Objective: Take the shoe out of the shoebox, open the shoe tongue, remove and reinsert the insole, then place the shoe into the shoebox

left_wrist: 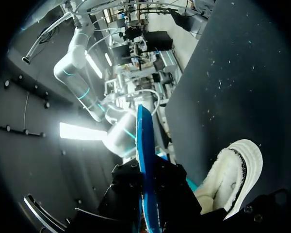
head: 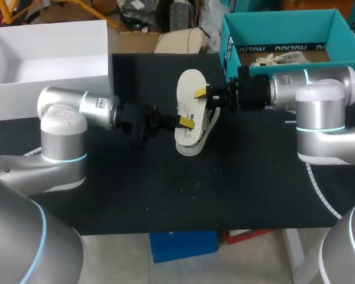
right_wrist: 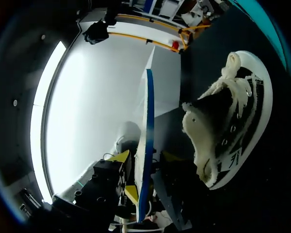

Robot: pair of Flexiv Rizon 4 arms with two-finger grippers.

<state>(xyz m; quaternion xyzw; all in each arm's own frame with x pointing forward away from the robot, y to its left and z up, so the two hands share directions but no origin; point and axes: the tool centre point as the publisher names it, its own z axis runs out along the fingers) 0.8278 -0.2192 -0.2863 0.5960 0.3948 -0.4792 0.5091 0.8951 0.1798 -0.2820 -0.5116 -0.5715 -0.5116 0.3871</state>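
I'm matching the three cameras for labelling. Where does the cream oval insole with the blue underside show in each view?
Head view: cream oval insole at mid-table, broad face up, above the white-soled lace-up shoe.
Left wrist view: edge-on, a blue strip beside the shoe.
Right wrist view: edge-on, a blue strip beside the shoe.
Shared landmark: the shoe.
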